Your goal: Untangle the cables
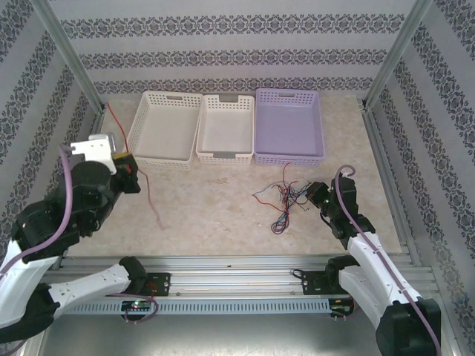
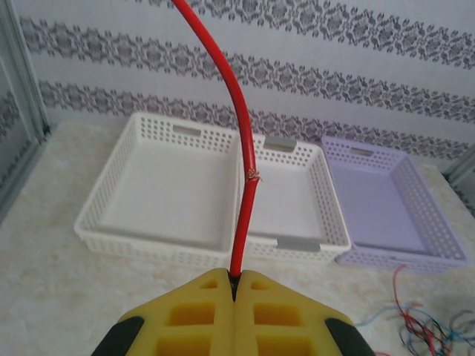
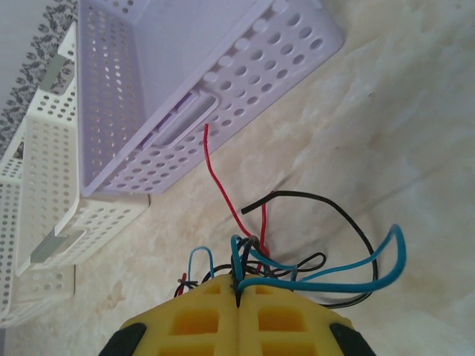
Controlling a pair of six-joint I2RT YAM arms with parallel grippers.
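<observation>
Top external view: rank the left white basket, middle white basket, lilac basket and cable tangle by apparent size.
1. Left white basket and lilac basket: look alike, not ranked apart.
2. Middle white basket, narrower.
3. Cable tangle, a thin loose sprawl, smallest.

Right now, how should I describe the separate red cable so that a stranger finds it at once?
Start at the leftmost white basket. Just in front of its near left corner, the left end effector is shut on a long red cable. Unlike the tangled bundle at the right, it runs alone.
</observation>
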